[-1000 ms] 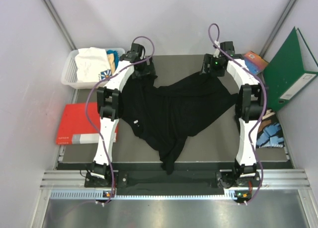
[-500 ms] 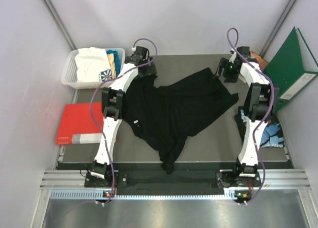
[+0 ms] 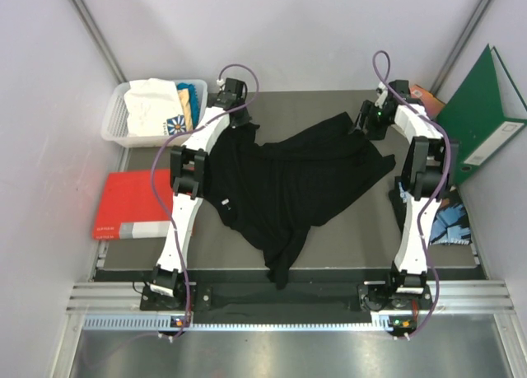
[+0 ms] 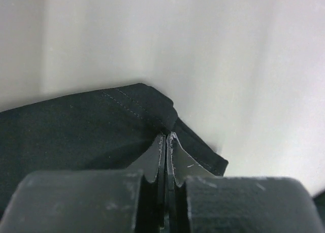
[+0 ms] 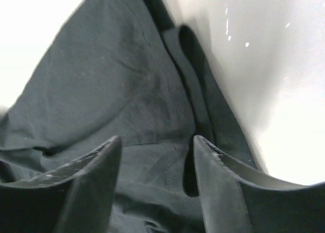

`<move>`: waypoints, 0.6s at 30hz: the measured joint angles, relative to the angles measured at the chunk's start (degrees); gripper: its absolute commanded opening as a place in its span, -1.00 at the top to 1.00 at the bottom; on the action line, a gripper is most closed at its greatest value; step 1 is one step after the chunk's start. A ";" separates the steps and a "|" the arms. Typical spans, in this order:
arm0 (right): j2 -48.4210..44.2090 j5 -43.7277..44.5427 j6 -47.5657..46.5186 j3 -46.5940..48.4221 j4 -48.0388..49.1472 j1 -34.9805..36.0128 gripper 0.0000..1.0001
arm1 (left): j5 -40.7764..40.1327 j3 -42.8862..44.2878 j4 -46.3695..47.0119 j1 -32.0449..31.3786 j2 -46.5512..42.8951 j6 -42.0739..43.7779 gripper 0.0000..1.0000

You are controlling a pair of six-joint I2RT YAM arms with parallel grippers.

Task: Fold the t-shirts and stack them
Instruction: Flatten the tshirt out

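Left gripper [image 4: 166, 137] pinching the black t-shirt [image 3: 288, 180] hem, right gripper [image 5: 156, 139] spread over it.
The shirt lies crumpled across the grey surface [image 3: 354, 230]; cream and teal t-shirts [image 3: 152, 106] sit in a white basket [image 3: 113, 116] at far left.

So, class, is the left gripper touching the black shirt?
Touching. The left wrist view shows the left gripper shut on the hem of the black shirt, with cloth pinched between its fingertips.
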 measured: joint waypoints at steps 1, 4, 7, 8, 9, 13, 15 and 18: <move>0.31 -0.28 0.09 0.00 -0.46 0.00 0.06 | 0.00 -0.33 0.35 0.00 0.00 -0.04 1.00; 0.50 -1.55 0.13 -0.04 -1.20 0.00 0.24 | 0.20 -0.85 0.79 0.00 -0.28 0.02 1.00; 0.61 -3.02 0.22 -0.04 -1.18 0.00 0.62 | 0.17 -1.31 1.11 0.00 -0.52 0.09 1.00; 0.81 -3.56 0.15 -0.02 -1.14 0.02 0.73 | 0.15 -1.40 1.16 0.00 -0.57 0.13 1.00; 1.14 -4.13 0.11 -0.02 -1.22 0.07 0.91 | 0.15 -1.49 1.18 0.00 -0.68 0.20 1.00; 2.73 -5.64 -0.24 0.00 -1.77 0.48 1.00 | 0.15 -2.75 1.07 0.00 -1.55 0.70 1.00; 2.99 -5.95 -0.26 -0.02 -2.01 0.87 1.00 | 0.13 -3.87 0.79 0.00 -2.47 1.16 1.00; 2.99 -6.51 -0.17 0.00 -1.42 1.42 1.00 | 0.07 -4.81 0.37 0.00 -4.04 1.81 1.00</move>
